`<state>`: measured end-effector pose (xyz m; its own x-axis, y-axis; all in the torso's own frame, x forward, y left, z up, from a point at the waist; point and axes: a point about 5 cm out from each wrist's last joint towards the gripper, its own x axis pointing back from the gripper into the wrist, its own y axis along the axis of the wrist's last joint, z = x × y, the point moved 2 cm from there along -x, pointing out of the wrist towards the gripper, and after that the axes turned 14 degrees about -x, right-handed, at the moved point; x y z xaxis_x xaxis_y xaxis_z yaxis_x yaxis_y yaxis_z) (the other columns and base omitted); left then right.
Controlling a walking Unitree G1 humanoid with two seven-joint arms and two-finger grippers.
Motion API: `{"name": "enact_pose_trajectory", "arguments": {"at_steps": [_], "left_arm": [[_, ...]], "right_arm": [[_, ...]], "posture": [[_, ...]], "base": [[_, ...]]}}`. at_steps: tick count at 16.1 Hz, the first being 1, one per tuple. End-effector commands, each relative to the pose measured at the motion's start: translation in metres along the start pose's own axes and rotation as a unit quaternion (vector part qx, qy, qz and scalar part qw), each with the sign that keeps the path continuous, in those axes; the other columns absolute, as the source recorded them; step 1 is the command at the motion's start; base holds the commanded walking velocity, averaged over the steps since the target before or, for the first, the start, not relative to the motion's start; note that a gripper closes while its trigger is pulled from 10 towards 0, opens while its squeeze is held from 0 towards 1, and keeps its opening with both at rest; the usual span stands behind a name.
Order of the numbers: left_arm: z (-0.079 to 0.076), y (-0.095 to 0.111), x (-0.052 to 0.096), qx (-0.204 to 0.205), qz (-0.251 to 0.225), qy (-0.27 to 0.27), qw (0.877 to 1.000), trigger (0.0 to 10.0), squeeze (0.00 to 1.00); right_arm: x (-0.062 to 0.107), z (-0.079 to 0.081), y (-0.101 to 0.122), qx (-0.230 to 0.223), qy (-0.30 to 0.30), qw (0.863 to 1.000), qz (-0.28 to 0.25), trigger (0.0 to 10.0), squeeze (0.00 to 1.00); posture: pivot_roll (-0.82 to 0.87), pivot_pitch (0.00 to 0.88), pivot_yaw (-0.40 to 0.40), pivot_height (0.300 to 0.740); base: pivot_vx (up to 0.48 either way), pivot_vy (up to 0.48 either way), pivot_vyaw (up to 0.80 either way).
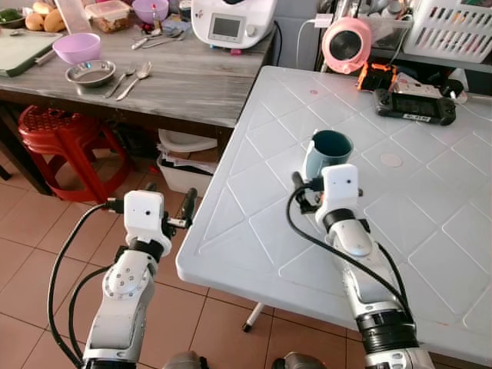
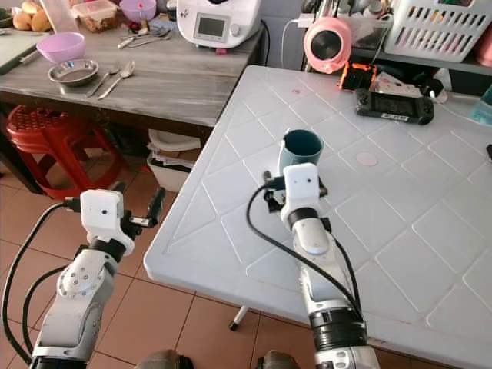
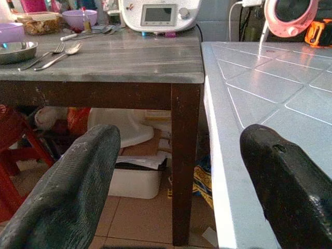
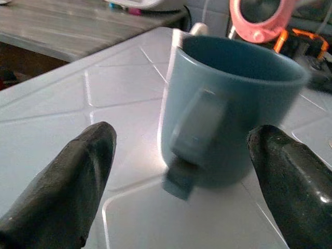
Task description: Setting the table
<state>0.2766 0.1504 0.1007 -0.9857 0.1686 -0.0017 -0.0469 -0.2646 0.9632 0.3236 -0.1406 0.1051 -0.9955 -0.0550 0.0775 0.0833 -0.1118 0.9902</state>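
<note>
Blue mug [image 4: 228, 109], handle at 6 o'clock, between spread right gripper [image 4: 181, 171] fingers: centre before closing; left gripper [image 3: 176, 181] spread, idle.

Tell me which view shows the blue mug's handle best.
The right wrist view: the blue mug looms close between the open right gripper fingers, handle facing the camera. In both eye views the wrist hides the handle; only the rim and upper body show on the white table.

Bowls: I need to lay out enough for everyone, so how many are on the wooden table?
3. A purple bowl sits beside the cutting board, a steel bowl just in front of it, and another purple bowl at the back. More may be hidden beyond the frame.
</note>
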Motion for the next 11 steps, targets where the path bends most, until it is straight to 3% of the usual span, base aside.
{"name": "enact_pose_trajectory", "arguments": {"at_steps": [1,2,7,10,11], "left_arm": [[0.003,0.002,0.001,-0.004,-0.001,0.002,1.000,10.0,0.00],[0.003,0.002,0.000,-0.004,-0.001,0.001,1.000,10.0,0.00],[0.001,0.003,-0.003,-0.004,-0.001,-0.001,1.000,10.0,0.00],[0.001,0.004,-0.003,-0.005,-0.001,0.001,1.000,10.0,0.00],[0.001,0.004,-0.004,-0.005,-0.002,0.000,1.000,10.0,0.00]], "right_arm": [[0.000,-0.003,-0.002,-0.004,-0.008,1.000,0.005,2.6,0.00],[-0.001,-0.004,-0.002,-0.004,-0.010,1.000,0.004,0.1,0.00],[-0.004,-0.015,0.000,0.001,-0.042,0.999,0.002,1.3,0.00],[-0.007,-0.019,0.001,0.002,-0.054,0.999,0.001,0.6,0.00],[-0.008,-0.020,0.003,0.001,-0.058,0.998,-0.004,0.8,0.00]], "posture": [[0.02,0.032,0.018,0.740],[0.01,0.032,0.019,0.740],[0.02,0.025,0.016,0.740],[0.02,0.019,0.016,0.740],[0.02,0.016,0.017,0.740]], "base": [[0.000,0.000,0.00],[0.000,0.000,0.00],[0.000,0.000,0.00],[0.000,0.000,0.00],[0.000,0.000,0.00]]}}
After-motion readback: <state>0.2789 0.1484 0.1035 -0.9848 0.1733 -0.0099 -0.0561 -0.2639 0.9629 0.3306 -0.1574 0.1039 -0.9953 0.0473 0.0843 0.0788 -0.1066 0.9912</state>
